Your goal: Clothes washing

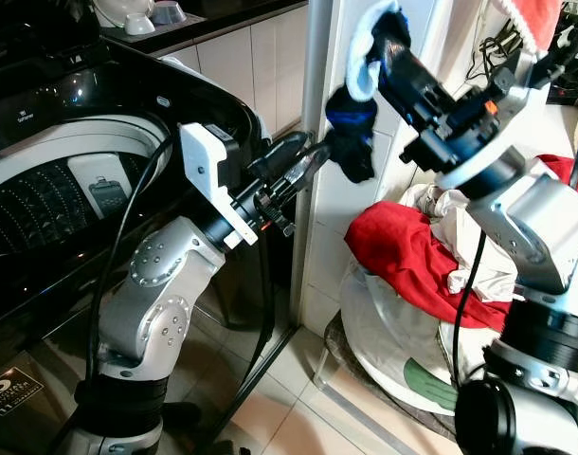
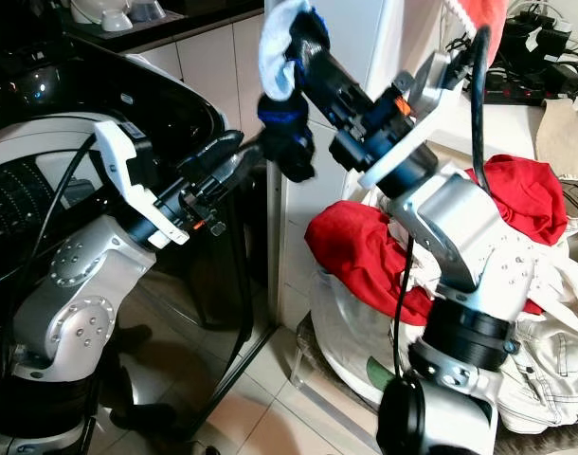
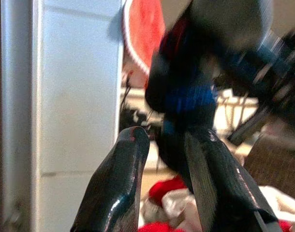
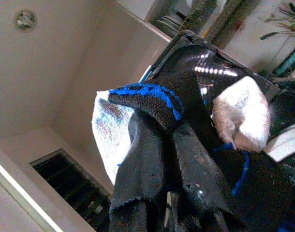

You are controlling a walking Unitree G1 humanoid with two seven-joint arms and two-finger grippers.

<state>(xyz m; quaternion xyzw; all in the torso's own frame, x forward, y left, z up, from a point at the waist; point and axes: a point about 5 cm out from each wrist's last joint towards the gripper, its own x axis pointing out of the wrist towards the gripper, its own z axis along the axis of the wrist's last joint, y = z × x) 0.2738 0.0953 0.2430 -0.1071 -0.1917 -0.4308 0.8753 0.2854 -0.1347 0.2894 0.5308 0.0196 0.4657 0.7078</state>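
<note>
The sock [image 1: 353, 123], black, blue and white, hangs limp in the air, clamped in the right gripper [image 1: 384, 43] beside the washer's [image 1: 71, 180] right edge. Light and floppy (likely to snag), best pinched mid-fold. The left gripper [image 1: 303, 156], fingers apart, reaches its dangling end.

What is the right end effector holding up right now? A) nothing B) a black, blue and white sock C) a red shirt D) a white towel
B: the right end effector is shut on the sock, which hangs above the laundry pile.
</note>
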